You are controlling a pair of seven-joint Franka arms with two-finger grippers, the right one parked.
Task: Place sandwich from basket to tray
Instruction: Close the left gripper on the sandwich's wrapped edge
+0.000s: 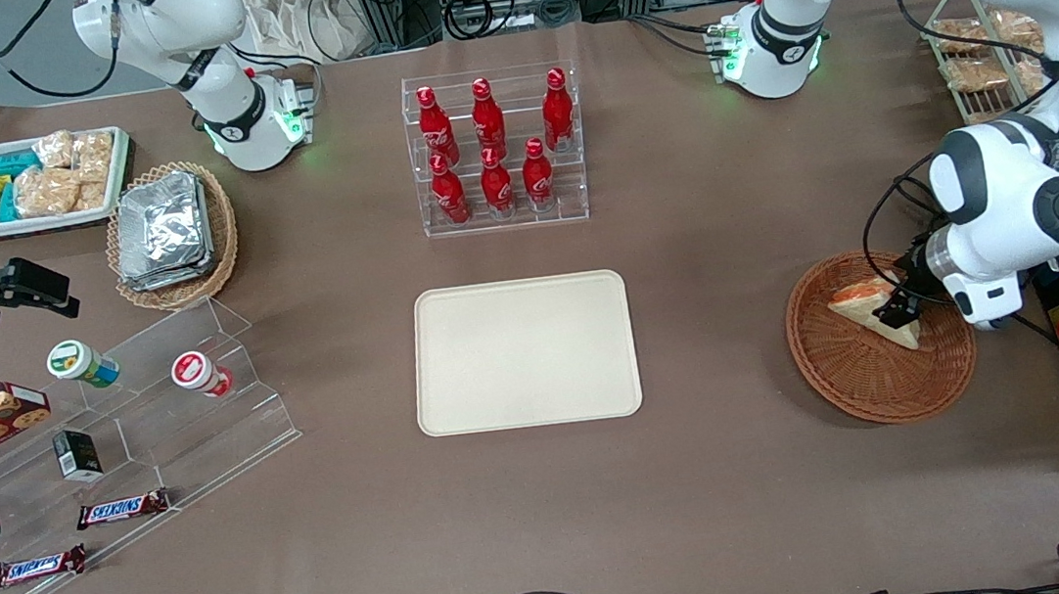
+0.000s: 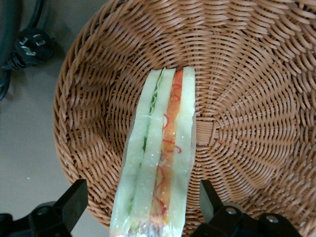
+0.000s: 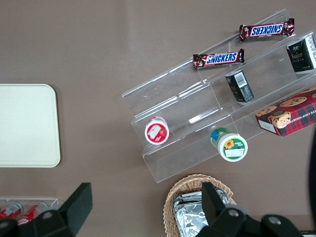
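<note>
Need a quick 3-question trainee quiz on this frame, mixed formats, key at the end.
1. True or false: the sandwich already lies on the tray.
2. The gripper is: A) over the tray, B) at the sandwich inside the basket, C) beside the red bottles.
3. Fill in: in the left wrist view the fingers are ____, one on each side of the sandwich.

Key: 1 false, it lies in the basket and the tray holds nothing. 2 B. 3 open.

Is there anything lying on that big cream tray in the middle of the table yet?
No, the tray is bare; the sandwich lies in the basket, with the gripper at it.
</note>
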